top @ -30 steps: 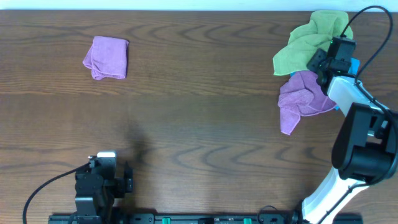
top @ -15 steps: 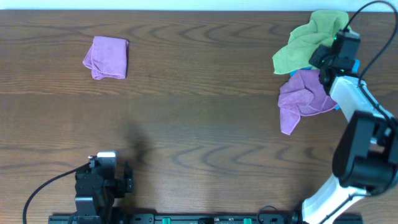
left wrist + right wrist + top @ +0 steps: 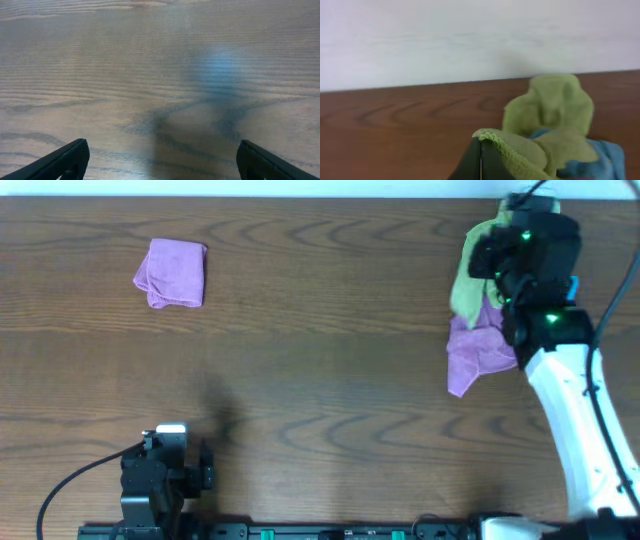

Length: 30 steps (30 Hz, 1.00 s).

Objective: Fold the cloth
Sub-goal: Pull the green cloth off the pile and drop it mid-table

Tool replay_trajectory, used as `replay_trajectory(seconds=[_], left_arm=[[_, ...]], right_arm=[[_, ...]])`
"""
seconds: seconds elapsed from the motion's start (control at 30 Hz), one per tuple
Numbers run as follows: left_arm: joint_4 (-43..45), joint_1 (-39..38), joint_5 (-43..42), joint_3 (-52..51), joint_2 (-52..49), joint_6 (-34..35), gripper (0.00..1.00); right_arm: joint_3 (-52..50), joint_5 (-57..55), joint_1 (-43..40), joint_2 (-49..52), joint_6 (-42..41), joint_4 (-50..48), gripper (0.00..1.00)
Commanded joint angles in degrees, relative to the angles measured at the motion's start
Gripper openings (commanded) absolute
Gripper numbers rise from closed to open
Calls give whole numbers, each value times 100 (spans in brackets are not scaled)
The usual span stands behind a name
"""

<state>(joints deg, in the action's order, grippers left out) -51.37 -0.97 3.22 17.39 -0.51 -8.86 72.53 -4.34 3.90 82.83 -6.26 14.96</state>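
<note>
The lime-green cloth (image 3: 464, 282) is at the table's far right, mostly hidden under my right gripper (image 3: 498, 260) in the overhead view. In the right wrist view my right gripper (image 3: 481, 152) is shut on the cloth's stitched hem (image 3: 506, 144), and the hem hangs off the closed fingers. More green fabric (image 3: 555, 102) is bunched behind it; I cannot tell whether that is the same cloth. My left gripper (image 3: 168, 468) sits at the near left edge. It is open and empty over bare wood in the left wrist view (image 3: 160, 165).
A crumpled purple cloth (image 3: 476, 348) lies just below the green one. A folded purple cloth (image 3: 176, 272) lies at the far left. A blue cloth (image 3: 607, 161) shows under the green pile. The table's far edge meets a white wall (image 3: 470, 40).
My right arm has risen and swung left over the pile, drawing the green cloth up with it. Much of the green now lies hidden beneath the gripper. The left arm has not moved.
</note>
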Motion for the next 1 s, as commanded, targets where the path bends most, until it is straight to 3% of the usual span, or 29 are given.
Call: replay_trajectory(seconds=[0.0, 0.5, 0.77, 0.97], left_arm=[[-225, -24, 125, -48, 28, -140, 95], [-225, -24, 125, -48, 28, -140, 95], [-225, -24, 125, -48, 28, -140, 95], [-225, -24, 125, -48, 28, -140, 95]], right_arm=[[96, 153, 334, -157, 212, 120, 1], [107, 481, 2828, -262, 208, 1523, 1], [107, 1178, 2977, -85, 210, 2048, 1], [109, 1351, 3558, -476, 380, 2883, 1]])
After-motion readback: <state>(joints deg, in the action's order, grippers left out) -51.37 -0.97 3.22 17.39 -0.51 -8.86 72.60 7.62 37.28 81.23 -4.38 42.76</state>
